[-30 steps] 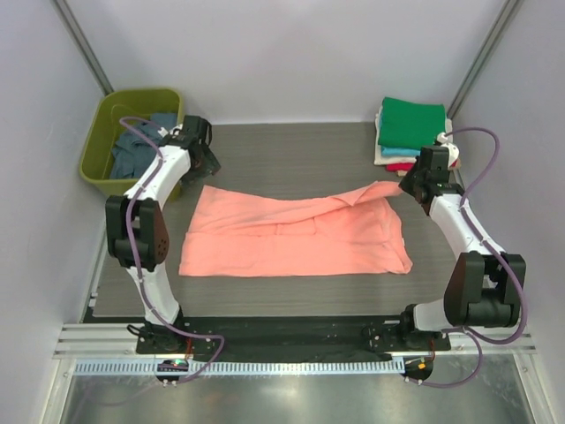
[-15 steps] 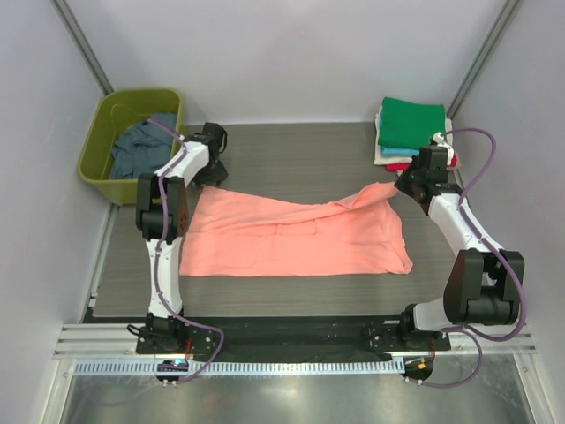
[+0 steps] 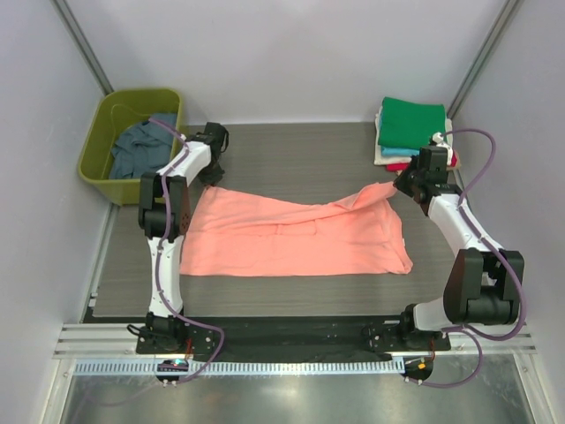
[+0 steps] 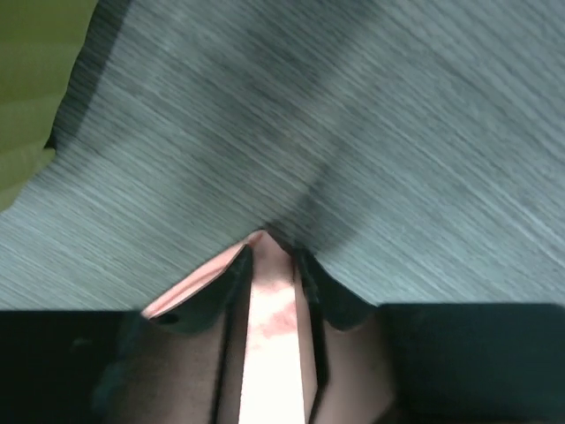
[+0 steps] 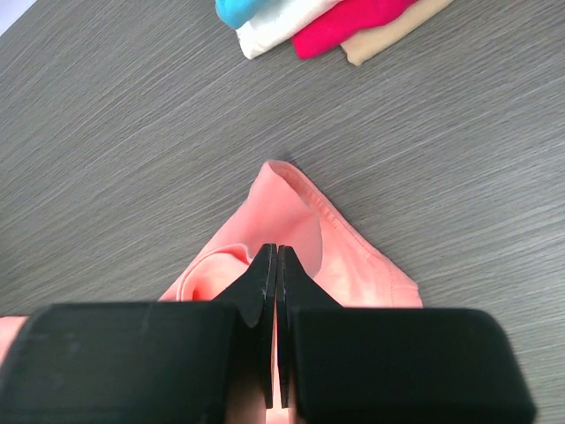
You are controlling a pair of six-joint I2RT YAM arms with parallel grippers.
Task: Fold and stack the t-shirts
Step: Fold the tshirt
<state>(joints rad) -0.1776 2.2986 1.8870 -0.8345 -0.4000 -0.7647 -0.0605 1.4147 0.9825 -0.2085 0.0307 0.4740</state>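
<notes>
Left end effector (image 4: 272, 256) narrowed, t-shirt (image 3: 291, 243) pinched — tub (image 3: 141, 92) (olive) beside

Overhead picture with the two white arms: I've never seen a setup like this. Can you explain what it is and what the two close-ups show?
Those are two robot arms bolted to a table, filmed from above and behind. Each close-up comes from a small camera on one wrist, looking past that arm's own black fingers. On the table lie a spread-out salmon-pink t-shirt and, at the far right, a stack of folded t-shirts. On the table at the far left is an olive-green tub holding blue-grey cloth. The right gripper is pinched shut on the pink shirt's far right corner. The left gripper has the far left corner between its fingers; whether it grips yet is unclear.
</notes>
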